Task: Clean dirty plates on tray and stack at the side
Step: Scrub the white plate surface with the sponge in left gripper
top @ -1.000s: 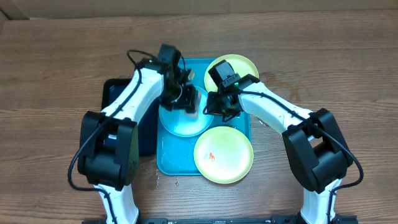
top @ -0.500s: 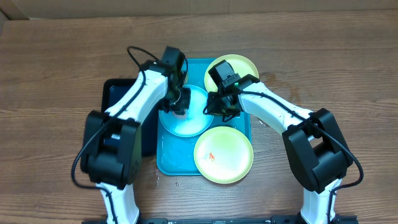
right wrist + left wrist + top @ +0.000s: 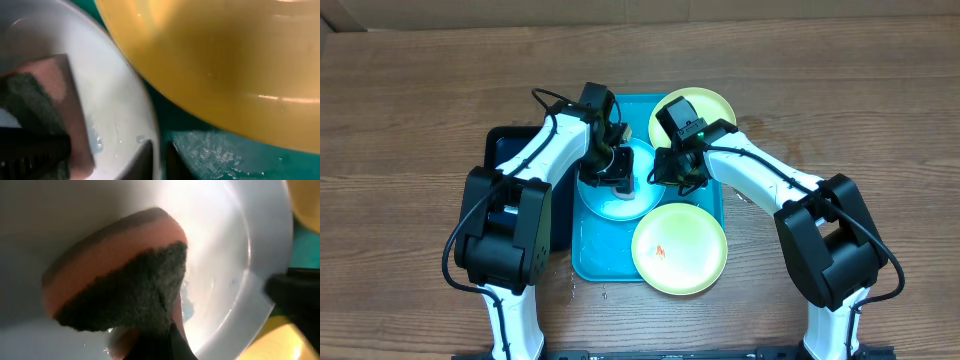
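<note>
Three plates [image 3: 680, 248] were out, and the blue plate [image 3: 612, 205] lay on the tray [image 3: 592, 255] toward 9 o'clock, directly beneath my left fingers [image 3: 610, 168] clamped on the sponge [image 3: 115, 280], while my right fingers [image 3: 667, 172] straddled its 3 o'clock rim, grip not clear to me.

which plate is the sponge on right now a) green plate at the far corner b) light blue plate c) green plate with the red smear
b: the left wrist view shows the sponge pressed on the pale inside of the light blue plate.
</note>
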`<action>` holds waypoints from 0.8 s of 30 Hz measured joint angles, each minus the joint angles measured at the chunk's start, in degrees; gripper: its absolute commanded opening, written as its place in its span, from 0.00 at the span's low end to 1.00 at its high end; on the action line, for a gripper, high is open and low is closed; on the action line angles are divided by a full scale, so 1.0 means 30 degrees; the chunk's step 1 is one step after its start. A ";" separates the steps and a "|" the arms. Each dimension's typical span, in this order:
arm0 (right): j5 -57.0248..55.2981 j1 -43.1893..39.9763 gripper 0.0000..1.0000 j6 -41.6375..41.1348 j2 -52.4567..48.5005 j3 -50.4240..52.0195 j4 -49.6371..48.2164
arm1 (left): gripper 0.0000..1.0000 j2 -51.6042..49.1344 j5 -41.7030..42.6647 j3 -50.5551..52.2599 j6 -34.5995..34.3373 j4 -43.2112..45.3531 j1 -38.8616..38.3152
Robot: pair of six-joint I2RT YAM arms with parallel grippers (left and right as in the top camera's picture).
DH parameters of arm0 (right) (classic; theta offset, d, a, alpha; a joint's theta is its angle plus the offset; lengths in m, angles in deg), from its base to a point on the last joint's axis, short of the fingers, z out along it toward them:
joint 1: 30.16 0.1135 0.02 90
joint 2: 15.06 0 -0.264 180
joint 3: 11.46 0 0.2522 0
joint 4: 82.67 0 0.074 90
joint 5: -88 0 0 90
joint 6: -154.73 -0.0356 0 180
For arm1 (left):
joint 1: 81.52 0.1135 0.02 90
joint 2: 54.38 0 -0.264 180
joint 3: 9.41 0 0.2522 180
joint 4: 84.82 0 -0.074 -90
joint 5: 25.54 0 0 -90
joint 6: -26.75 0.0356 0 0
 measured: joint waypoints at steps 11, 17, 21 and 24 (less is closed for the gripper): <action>0.0168 0.0262 0.19 -0.0095 0.0000 0.0007 0.0182 | 0.04 0.4029 -0.1282 -0.0393 -0.0036 -0.1217 0.0000; 0.0175 0.0270 0.04 -0.0146 -0.0007 0.0444 -0.0189 | 0.04 0.3854 -0.2732 -0.0189 -0.0051 -0.1107 0.0000; 0.0197 0.0262 0.04 -0.0146 -0.0007 0.0488 -0.0321 | 0.04 0.3621 -0.3053 0.0787 -0.0073 -0.0117 -0.0087; 0.0211 0.0270 0.04 -0.0138 -0.0007 0.0488 -0.0328 | 0.04 0.3293 -0.3184 0.1916 -0.0073 0.1239 -0.0255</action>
